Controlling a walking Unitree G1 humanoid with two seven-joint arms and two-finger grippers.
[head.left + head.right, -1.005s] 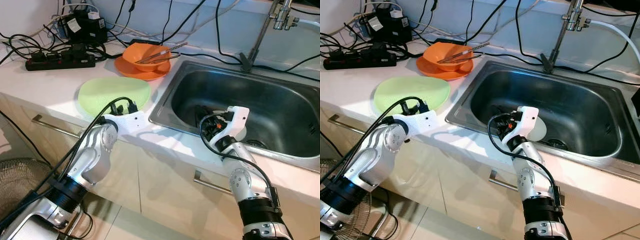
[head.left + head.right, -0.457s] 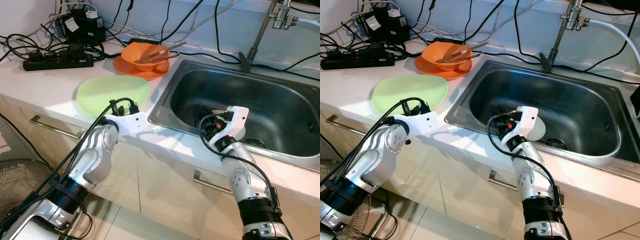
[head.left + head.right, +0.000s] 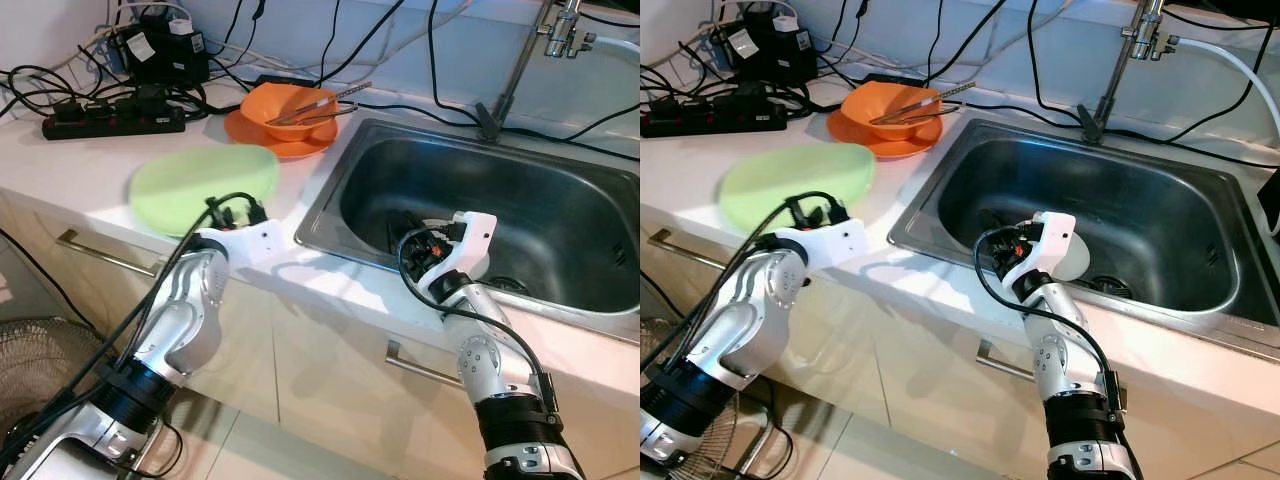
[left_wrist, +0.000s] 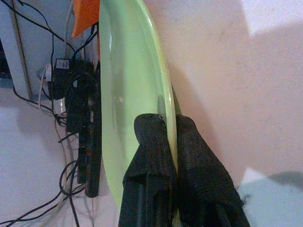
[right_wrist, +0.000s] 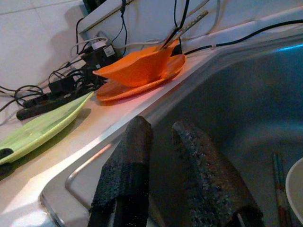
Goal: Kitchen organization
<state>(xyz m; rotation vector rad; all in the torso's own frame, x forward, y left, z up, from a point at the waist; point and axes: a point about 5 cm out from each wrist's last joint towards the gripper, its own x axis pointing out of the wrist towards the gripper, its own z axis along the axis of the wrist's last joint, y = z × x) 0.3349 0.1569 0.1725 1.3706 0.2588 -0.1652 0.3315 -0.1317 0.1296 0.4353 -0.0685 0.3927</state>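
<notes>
A pale green plate lies on the white counter, left of the sink. My left gripper is shut on its near rim; in the left wrist view the two black fingers pinch the plate's edge. An orange bowl with metal tongs in it sits on an orange plate behind the green one. My right gripper hangs inside the steel sink near its left wall, open, with nothing between its fingers.
A white dish lies on the sink floor beside my right wrist. A power strip, an adapter and many cables crowd the back left of the counter. The faucet stands behind the sink. Cabinet handles run below the counter edge.
My left gripper has pulled the green plate leftwards along the counter, away from the sink. The right arm has stayed in place.
</notes>
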